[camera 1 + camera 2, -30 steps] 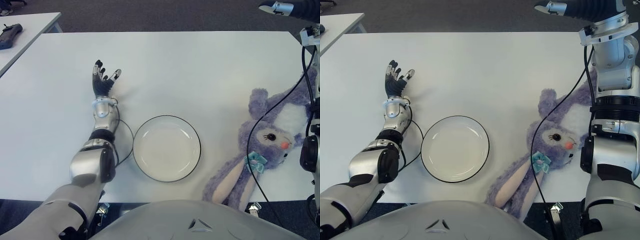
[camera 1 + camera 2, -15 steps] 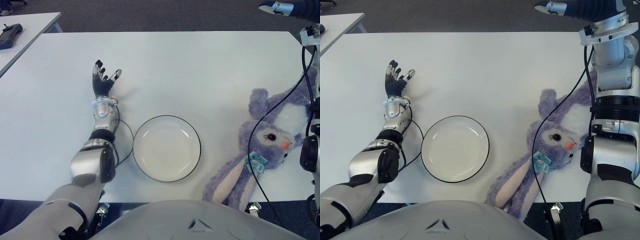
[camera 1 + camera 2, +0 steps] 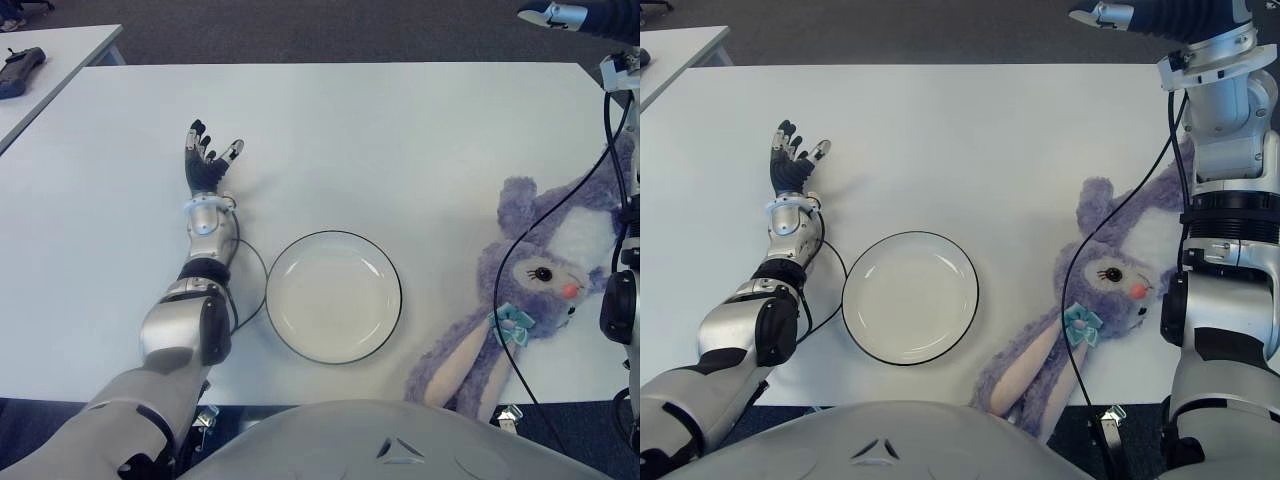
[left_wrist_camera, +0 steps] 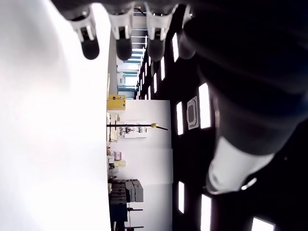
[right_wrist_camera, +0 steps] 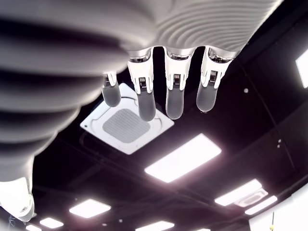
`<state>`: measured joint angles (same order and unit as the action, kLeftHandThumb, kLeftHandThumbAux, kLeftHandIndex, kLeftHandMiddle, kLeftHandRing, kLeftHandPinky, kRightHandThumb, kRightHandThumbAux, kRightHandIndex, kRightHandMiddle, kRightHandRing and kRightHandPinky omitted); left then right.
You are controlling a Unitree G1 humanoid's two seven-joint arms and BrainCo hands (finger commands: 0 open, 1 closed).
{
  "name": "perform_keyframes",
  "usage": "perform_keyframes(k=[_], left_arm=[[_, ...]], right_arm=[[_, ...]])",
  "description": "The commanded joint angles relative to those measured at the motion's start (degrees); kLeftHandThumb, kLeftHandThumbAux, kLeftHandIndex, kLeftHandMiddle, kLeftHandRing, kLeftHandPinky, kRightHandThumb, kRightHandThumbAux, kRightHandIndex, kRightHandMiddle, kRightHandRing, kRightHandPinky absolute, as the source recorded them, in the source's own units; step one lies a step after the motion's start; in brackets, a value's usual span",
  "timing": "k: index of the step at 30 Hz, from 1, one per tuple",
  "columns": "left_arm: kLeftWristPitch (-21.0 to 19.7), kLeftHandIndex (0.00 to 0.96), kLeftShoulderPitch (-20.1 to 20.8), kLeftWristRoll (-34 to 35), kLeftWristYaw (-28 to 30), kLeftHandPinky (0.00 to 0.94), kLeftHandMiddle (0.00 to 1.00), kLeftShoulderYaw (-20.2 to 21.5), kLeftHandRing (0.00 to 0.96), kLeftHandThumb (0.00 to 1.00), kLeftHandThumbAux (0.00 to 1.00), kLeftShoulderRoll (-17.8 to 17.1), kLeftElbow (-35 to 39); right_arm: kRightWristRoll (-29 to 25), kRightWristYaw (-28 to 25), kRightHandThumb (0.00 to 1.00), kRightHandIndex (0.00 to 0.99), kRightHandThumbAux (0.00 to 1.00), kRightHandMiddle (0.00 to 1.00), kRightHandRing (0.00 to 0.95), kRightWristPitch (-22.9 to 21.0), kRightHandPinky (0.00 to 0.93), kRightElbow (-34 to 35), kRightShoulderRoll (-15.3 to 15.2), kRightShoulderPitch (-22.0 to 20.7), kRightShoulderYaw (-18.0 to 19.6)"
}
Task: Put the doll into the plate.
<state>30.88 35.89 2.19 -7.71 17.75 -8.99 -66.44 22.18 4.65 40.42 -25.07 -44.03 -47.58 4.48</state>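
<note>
Purple plush doll (image 3: pixel 1110 285) lying on the white worktop (image 3: pixel 400 140), well right of the plate (image 3: pixel 333 296), ungrasped. Nothing done yet: pickup, carry and drop all remaining. Left hand (image 3: pixel 207 160) beyond the plate's left, fingers (image 4: pixel 90 48) spread. Right hand (image 5: pixel 159 103) raised, fingers straight, holding nothing.

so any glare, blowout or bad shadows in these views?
Eye views: even light, soft shadows only beside the left hand and doll; the plate reads clean against the table. Left wrist view: the table surface is blown out to plain white. Right wrist view: the right hand is lit against a dark ceiling with bright light panels, and the palm up close looks blurred.
</note>
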Motion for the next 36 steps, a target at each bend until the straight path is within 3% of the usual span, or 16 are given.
perform_keyframes(k=[1,8,9,10,11,12,14,18,21,36], left_arm=[[-8.7,0.052,-12.1,0.1,0.1,0.024,0.014,0.0,0.000,0.045,0.810,5.0,-10.4],[-8.3,0.050,-12.2,-0.1,0.1,0.021,0.008,0.0,0.000,0.045,0.812,4.6,-10.3],[-8.2,0.050,-12.3,-0.1,0.2,0.021,0.007,0.0,0.000,0.045,0.813,4.5,-10.3],[-8.3,0.049,-12.3,0.0,0.3,0.022,0.006,0.1,0.000,0.043,0.813,4.5,-10.3],[-8.4,0.048,-12.2,0.1,0.4,0.023,0.006,0.1,0.000,0.026,0.813,4.4,-10.4],[-8.4,0.047,-12.2,0.1,0.5,0.023,0.006,0.2,0.000,0.023,0.813,4.4,-10.4],[-8.7,0.046,-12.2,0.2,0.6,0.020,0.006,0.2,0.000,0.018,0.810,4.2,-10.4],[-9.2,0.045,-12.0,0.4,0.8,0.016,0.007,0.2,0.000,0.003,0.809,4.1,-10.4],[-9.3,0.046,-11.9,0.3,0.6,0.016,0.007,0.2,0.000,0.005,0.811,4.0,-10.4],[-9.4,0.050,-11.8,0.6,0.6,0.018,0.017,0.9,0.000,0.011,0.805,4.1,-10.5]], right_arm=[[0.3,-0.7,0.079,0.069,0.572,0.139,0.111,-1.3,0.109,0.6,0.6,-1.0,-0.6],[0.6,-0.5,0.079,0.069,0.572,0.139,0.111,-2.0,0.109,1.5,1.0,-0.7,-0.8],[1.6,-1.6,0.079,0.069,0.572,0.139,0.111,9.9,0.109,7.4,-0.2,22.5,8.9],[3.1,-2.5,0.201,0.021,0.466,0.042,0.034,18.3,0.055,12.3,-1.2,39.8,16.1],[4.1,-3.2,0.231,0.008,0.436,0.016,0.014,23.7,0.041,15.7,-1.7,51.4,21.0],[4.7,-3.5,0.236,0.006,0.431,0.012,0.011,26.4,0.039,17.6,-2.0,57.2,23.5],[7.2,-3.6,0.233,0.001,0.420,0.006,0.006,24.0,0.032,19.8,-2.3,56.5,22.5],[15.1,1.3,0.221,0.000,0.421,0.009,0.004,19.6,0.015,19.0,-3.0,50.4,15.1],[18.6,4.1,0.226,0.003,0.427,0.013,0.004,18.5,0.012,17.8,-2.8,47.7,11.9],[22.2,6.9,0.270,0.007,0.477,0.004,0.000,18.6,0.008,21.7,-2.6,48.3,11.7]])
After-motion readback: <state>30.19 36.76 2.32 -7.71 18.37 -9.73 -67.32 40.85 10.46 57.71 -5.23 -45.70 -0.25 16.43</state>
